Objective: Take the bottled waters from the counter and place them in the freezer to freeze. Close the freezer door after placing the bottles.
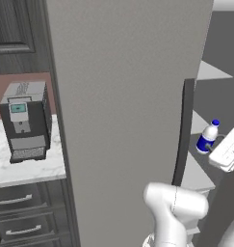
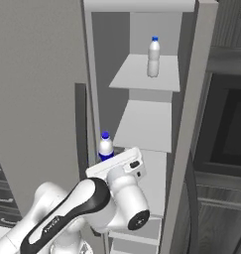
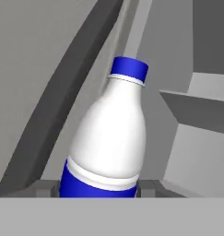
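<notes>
A bottled water with a dark blue lower band [image 3: 106, 138] stands upright between my gripper's [image 3: 98, 190] fingers, which are shut on its lower part. From the base, this bottle [image 2: 105, 145] is held at the front of the freezer [image 2: 147, 124], over a middle white shelf [image 2: 144, 126], with the white hand below and beside it. The bottle [image 1: 206, 136] and hand also show at the right of the left base view. A second, pale bottled water [image 2: 153, 57] stands on the upper shelf [image 2: 147, 74]. The freezer door [image 1: 123, 106] stands open to the right; the dark bar handle [image 1: 183, 130] on the left is on the other door, which is shut.
The marble counter [image 1: 27, 169] at the far left carries a dark coffee machine [image 1: 24, 120] over grey drawers [image 1: 17, 212]. A dark built-in oven [image 2: 226, 134] sits right of the freezer. A grey upright edge [image 2: 191, 124] bounds the freezer opening on the right.
</notes>
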{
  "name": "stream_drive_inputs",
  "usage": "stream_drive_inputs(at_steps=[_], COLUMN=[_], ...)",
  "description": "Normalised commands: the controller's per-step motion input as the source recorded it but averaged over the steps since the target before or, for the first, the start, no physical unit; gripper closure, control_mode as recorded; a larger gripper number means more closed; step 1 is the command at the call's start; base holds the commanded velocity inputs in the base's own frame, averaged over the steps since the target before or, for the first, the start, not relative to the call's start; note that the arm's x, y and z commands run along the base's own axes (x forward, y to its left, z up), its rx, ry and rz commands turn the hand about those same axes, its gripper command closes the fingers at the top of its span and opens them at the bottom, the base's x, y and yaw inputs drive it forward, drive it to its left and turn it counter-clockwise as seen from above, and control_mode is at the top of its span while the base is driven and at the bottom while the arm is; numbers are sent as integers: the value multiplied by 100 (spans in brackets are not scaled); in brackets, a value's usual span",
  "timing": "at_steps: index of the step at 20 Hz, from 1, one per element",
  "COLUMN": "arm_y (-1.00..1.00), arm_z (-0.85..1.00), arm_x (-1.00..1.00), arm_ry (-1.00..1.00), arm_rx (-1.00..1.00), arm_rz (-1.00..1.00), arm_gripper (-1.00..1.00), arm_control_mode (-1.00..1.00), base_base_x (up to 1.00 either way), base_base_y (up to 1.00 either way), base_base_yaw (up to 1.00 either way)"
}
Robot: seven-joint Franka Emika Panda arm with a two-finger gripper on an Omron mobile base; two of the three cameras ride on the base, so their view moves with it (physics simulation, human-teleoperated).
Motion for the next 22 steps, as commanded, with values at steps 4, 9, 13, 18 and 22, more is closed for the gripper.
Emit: stream_drive_inputs(at_steps=[4,9,13,18,22], arm_y=[-25,-9,-23,-45,-48], arm_z=[-14,-9,-3,0,0], arm_x=[80,61,40,47,28], arm_ry=[0,-1,0,2,11], arm_rx=[6,0,0,2,12], arm_rz=[-23,-23,-13,-11,-1], arm_gripper=[100,100,100,100,100], arm_control_mode=[-100,-100,-100,-100,-100], base_base_x=[0,0,0,0,0], base_base_y=[0,0,0,0,0], base_base_yaw=[0,0,0,0,0])
